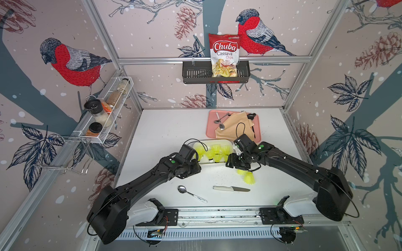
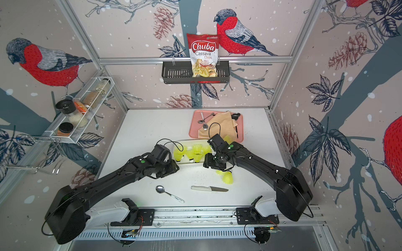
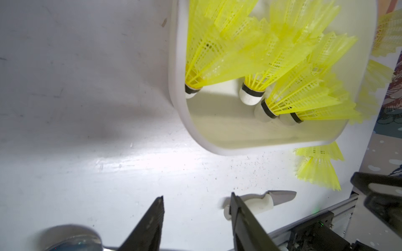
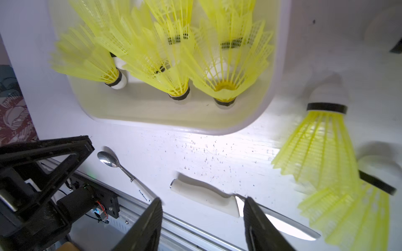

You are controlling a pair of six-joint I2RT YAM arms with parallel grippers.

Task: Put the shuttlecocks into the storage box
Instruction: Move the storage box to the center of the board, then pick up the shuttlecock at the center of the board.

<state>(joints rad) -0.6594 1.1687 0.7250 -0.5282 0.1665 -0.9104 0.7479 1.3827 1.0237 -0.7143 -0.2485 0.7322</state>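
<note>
Shuttlecocks point(image 4: 156, 71) in storage box point(image 4: 174, 128), apart from parted right fingers point(image 4: 148, 226).

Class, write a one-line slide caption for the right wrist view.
Open right gripper faces the storage box holding shuttlecocks; two more shuttlecocks lie outside it on the table near a knife.

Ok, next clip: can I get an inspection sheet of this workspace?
Surface: white table, dark specks in front of the box.
Job's things: several shuttlecocks lie in the box; at least two loose ones on the table beside it.
Clutter: knife, spoon, pink tray with cloth and cutlery.
Grippers: left gripper and right gripper both open, empty.
Cables: black loops at both wrists, no snag seen.
Surroundings: chips bag in a black basket, spice rack, both on the walls.
</note>
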